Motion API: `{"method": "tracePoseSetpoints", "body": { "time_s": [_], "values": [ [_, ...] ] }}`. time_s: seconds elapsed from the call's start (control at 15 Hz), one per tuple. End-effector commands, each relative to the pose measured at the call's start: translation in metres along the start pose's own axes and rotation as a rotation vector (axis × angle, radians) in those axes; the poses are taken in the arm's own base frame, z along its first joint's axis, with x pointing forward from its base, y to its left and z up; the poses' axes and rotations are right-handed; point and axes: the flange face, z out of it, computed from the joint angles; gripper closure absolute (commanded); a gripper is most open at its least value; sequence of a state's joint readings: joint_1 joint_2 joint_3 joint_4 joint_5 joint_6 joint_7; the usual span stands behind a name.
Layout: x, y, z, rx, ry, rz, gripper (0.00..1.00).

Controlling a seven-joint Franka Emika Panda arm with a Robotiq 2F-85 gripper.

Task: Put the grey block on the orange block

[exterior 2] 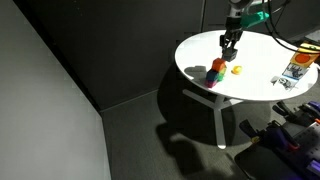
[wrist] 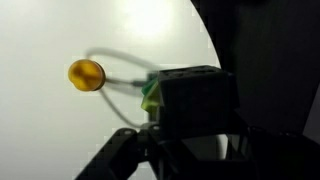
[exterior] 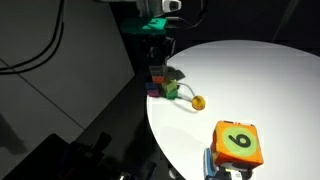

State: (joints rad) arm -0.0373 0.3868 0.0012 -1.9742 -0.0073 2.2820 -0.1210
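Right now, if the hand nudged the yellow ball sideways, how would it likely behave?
The yellow ball is round and sits on the smooth white table, but it has wire loops attached, so it would probably not roll freely. No raised rim shows at the table's edge. It looks small, so likely light.

Blocks (exterior: 160, 82) clustered near table (exterior: 260, 80) edge, directly below gripper (exterior: 158, 48). Ball (exterior: 198, 101) near blocks, not touching. Die (exterior: 238, 143) well apart, at table edge, beyond ball.
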Motion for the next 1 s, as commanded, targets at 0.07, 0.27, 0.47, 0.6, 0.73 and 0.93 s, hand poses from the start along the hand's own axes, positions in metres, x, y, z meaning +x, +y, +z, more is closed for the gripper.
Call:
{"method": "tracePoseSetpoints", "body": {
  "time_s": [0.07, 0.27, 0.47, 0.6, 0.73, 0.93],
  "values": [
    [0.015, -0.009, -0.003, -0.004, 0.029, -0.025, 0.66],
    [0.02, -0.011, -0.002, -0.005, 0.034, -0.029, 0.66],
    [0.023, -0.012, 0.005, -0.002, 0.028, -0.032, 0.66],
    [0.024, -0.013, 0.009, 0.003, 0.022, -0.036, 0.66],
    [0.025, -0.016, 0.013, 0.008, 0.02, -0.041, 0.66],
    [0.026, -0.017, 0.016, 0.009, 0.012, -0.045, 0.66]
  ]
}}
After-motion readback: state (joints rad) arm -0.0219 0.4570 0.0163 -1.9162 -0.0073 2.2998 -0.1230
